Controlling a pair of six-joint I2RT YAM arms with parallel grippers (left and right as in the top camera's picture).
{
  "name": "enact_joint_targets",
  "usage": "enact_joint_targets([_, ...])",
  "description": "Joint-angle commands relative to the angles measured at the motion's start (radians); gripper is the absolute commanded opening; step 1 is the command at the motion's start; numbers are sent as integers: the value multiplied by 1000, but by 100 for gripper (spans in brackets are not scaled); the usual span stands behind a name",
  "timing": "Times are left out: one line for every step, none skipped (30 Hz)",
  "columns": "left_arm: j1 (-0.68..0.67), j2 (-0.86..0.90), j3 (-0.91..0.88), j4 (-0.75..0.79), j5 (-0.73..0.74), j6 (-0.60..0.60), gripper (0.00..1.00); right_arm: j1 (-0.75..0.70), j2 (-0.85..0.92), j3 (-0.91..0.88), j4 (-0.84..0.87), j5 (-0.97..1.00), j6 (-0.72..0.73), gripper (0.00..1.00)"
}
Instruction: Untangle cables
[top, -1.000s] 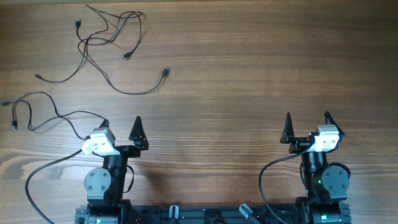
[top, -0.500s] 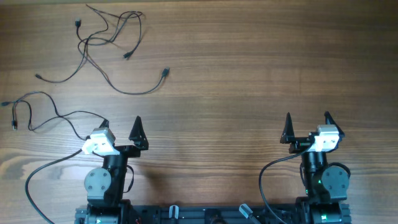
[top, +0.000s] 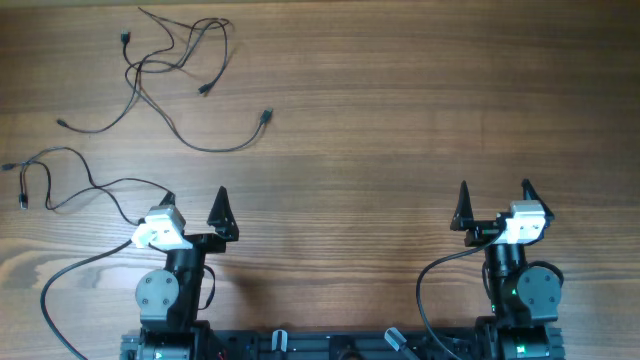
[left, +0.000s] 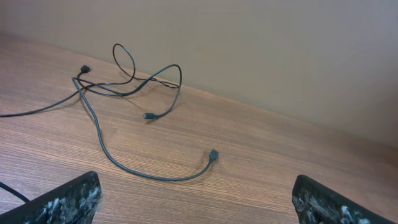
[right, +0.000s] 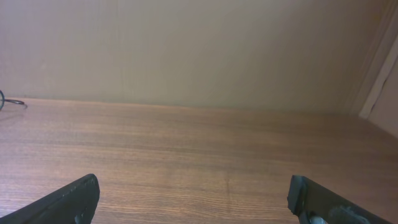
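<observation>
The cables lie as a loose tangle of thin black wires with small plugs at the far left of the table. In the left wrist view the cables lie ahead, and one strand curves to a plug. A separate thin cable lies apart at the left edge and runs up to my left gripper. My left gripper is open and empty, near the front, short of the tangle. My right gripper is open and empty over bare wood at the front right.
The wooden table fills the overhead view. Thick black arm cables loop beside each arm base at the front edge. A beige wall stands behind the table's far edge. A bit of thin wire shows at the right wrist view's left edge.
</observation>
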Motion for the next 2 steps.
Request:
enact_joint_targets([0, 0, -3, -7, 12, 6, 100, -5, -18, -2, 2, 13, -18, 100])
enact_joint_targets([0, 0, -3, -7, 12, 6, 100, -5, -18, -2, 2, 13, -18, 100])
